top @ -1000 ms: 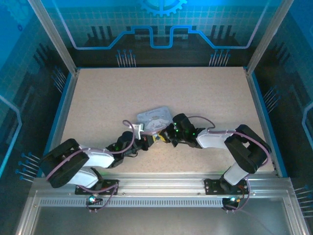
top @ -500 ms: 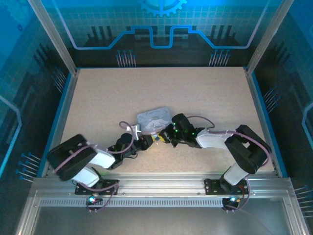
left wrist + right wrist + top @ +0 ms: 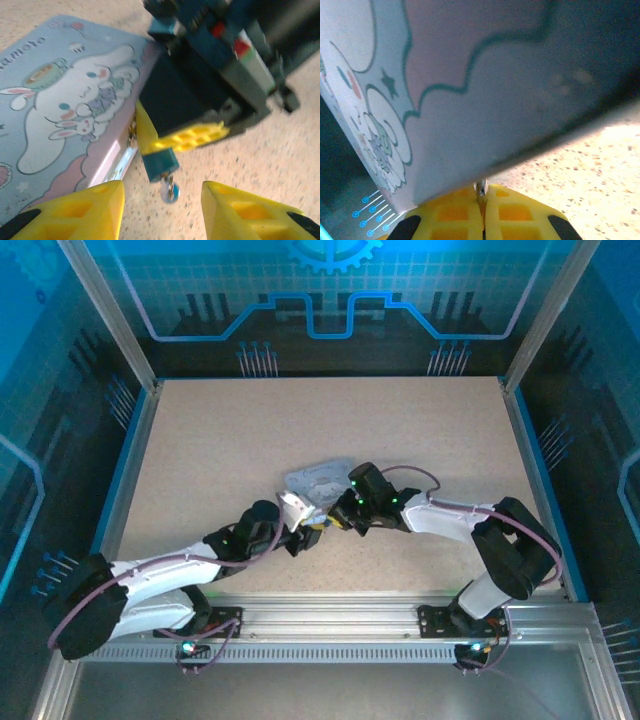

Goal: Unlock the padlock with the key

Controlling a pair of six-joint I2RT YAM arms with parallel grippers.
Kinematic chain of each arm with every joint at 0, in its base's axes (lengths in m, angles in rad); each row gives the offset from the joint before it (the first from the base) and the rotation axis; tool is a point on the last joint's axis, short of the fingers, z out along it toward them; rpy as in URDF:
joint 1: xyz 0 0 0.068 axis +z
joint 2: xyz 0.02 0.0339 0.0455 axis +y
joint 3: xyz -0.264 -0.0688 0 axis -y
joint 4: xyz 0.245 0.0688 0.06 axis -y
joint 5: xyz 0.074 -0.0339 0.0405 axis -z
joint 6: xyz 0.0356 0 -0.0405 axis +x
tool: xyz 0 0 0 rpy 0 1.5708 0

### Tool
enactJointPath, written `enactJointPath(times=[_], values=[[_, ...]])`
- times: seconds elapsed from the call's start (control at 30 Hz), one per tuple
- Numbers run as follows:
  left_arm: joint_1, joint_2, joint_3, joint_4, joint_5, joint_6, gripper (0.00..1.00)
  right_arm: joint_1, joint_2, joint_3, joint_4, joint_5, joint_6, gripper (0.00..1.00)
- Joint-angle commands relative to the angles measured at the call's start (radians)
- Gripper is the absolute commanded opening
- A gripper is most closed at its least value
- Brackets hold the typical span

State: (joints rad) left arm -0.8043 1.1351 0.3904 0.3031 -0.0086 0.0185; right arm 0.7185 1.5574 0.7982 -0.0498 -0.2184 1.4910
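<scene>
Padlock (image 3: pixel 160 164) clamped in right pincer (image 3: pixel 159 148); left pincer (image 3: pixel 160 194) parted; tin (image 3: pixel 65 100) reads "amoro".

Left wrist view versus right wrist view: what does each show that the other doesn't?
Left wrist gives the padlock hanging from the right gripper, the key dangling below it, and the open left gripper. Right wrist gives a close look at a thin metal sliver pinched between shut yellow fingers. Shared: the cartoon tin, the speckled table, the right gripper.
</scene>
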Motion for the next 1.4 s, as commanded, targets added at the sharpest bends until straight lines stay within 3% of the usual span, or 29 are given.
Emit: enactJointPath(times=[0.0, 0.43, 1.37], values=[[-0.018, 0.030, 0.027, -0.045, -0.031, 0.194, 0.42, -0.015, -0.011, 0.029, -0.031, -0.031, -0.020, 0.00], [-0.145, 0.117, 0.022, 0.065, -0.183, 0.306, 0.33, -0.021, -0.007, 0.032, -0.027, -0.048, -0.020, 0.00], [-0.150, 0.213, 0.060, 0.122, -0.240, 0.274, 0.37, -0.015, -0.002, 0.033, -0.022, -0.044, -0.016, 0.00]])
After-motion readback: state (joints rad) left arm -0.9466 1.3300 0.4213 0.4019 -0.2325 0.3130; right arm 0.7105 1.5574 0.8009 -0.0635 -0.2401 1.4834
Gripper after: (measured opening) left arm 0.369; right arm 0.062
